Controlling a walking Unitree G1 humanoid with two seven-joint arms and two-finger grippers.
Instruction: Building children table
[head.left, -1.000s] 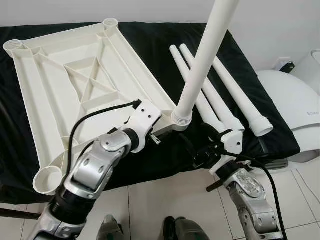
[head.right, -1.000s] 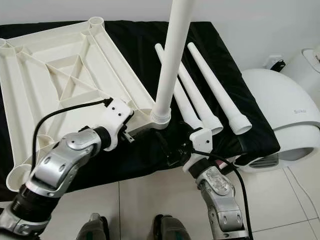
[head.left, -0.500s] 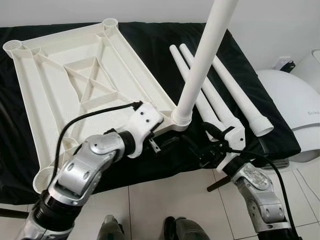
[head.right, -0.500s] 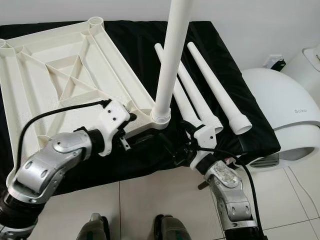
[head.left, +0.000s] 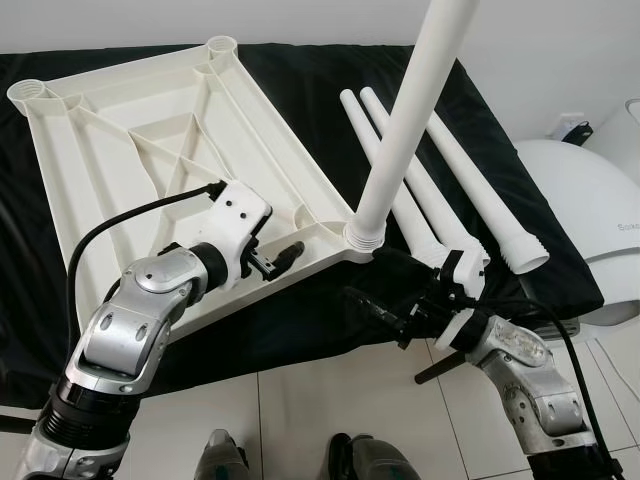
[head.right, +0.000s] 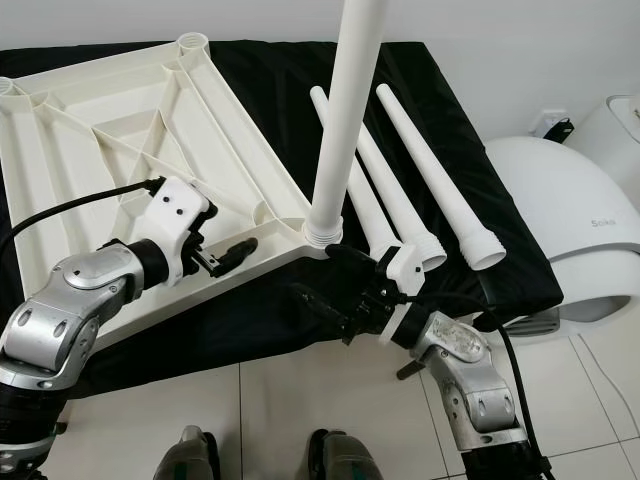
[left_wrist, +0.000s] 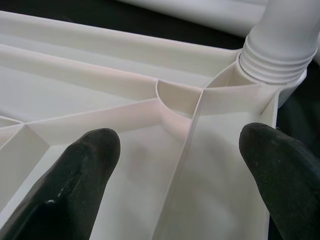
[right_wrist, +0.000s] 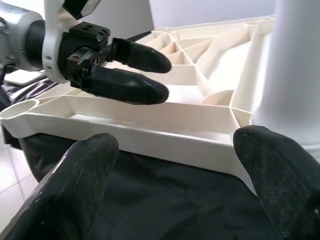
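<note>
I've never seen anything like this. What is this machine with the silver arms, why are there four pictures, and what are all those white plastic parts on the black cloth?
It is a humanoid robot assembling a children's table. Two pictures come from the cameras in its head, looking down; the other two come from a camera on each wrist, looking along that arm's two black fingers. On the black cloth lies the white tabletop, upside down, so you see its ribs. One leg already stands upright in a corner socket. Three loose legs lie beside it. The left gripper hovers open over the tabletop's near edge. The right gripper is open too, near the standing leg's corner. Neither holds anything. The rounded white appliance stands on the floor.
</note>
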